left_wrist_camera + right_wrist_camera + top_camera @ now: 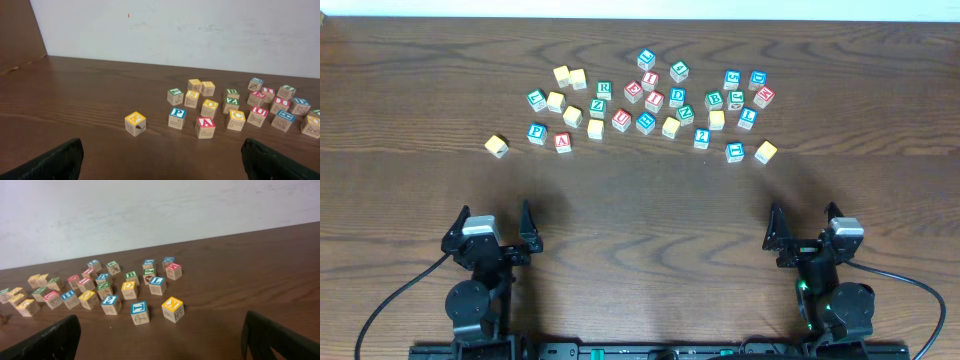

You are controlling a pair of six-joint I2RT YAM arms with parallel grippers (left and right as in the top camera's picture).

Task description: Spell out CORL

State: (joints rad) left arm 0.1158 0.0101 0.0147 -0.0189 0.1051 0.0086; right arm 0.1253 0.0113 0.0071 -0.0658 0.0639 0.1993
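Reading both grippers as spread wide and holding nothing. The left gripper [495,222] and right gripper [803,222] sit at the near table edge, well apart from every cube. In the wrist views we only get dark fingertips [50,162] in the bottom corners, cut off by the frame.

Further out is bare wooden table [640,230], then the cubes bunched along the far half.
- The green R cube [604,89] is left of centre, with a green Z cube [598,108] just beside it on the near side.
- The blue L cube [747,117] is toward the right end, with a red-lettered cube [764,96] crowding it.
- The yellow-topped cubes [572,116] are scattered through the bunch. We can't read their letters from overhead, so we can't tell which are C and O.
- A lone yellow cube [497,146] lies apart at the left end.

A white wall [175,25] runs behind the table.
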